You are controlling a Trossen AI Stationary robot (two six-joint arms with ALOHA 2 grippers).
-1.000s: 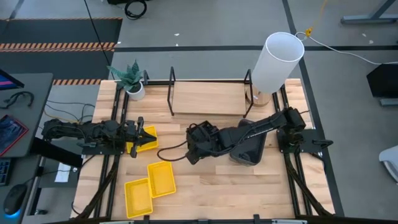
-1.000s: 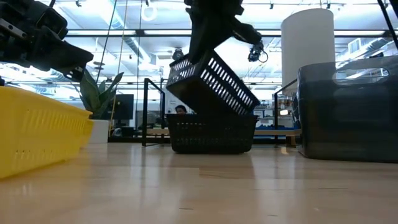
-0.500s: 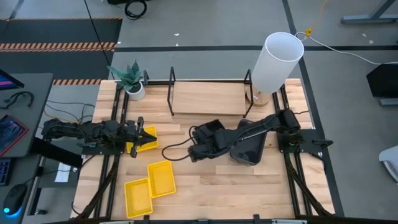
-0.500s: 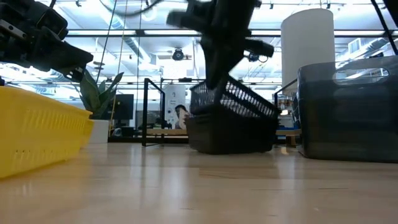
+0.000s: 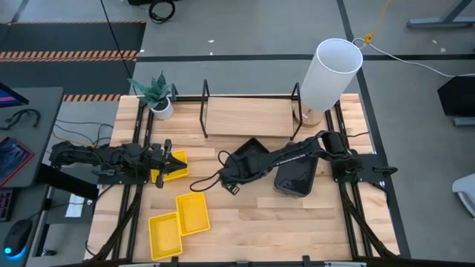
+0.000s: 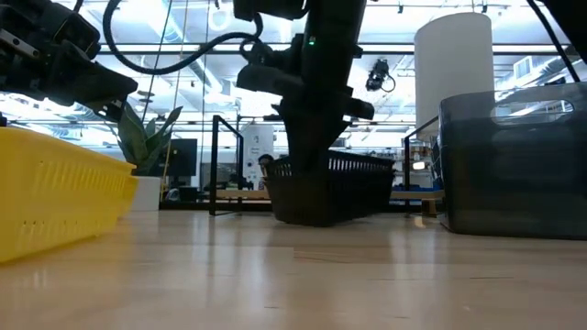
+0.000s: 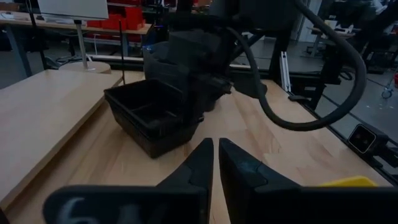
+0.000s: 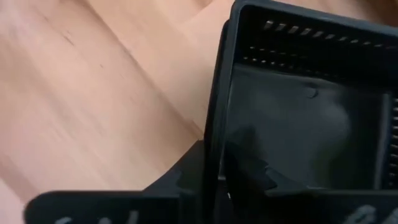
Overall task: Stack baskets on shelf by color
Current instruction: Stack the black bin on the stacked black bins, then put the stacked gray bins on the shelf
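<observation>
A small black perforated basket sits on the wooden counter, just in front of the long light-wood shelf with its black upright frames. From the level view it rests flat; the left wrist view shows it nested on another black basket beneath it. The right pincer is at this basket's near rim. In the right wrist view one dark finger lies outside the rim wall and the other inside it, straddling the wall closely; whether they press it or have let go cannot be told.

Just to the right of the black stack sits a larger dark grey basket with rounded corners, partly under the right arm.

On the counter's left side, the left pincer hovers at a bright yellow basket, its fingers nearly together with only a thin slit between them in the left wrist view, gripping nothing visible. Two more yellow baskets lie side by side near the front edge.

A potted plant stands at the back left corner of the counter. A tall white cylinder stands at the shelf's right end.
</observation>
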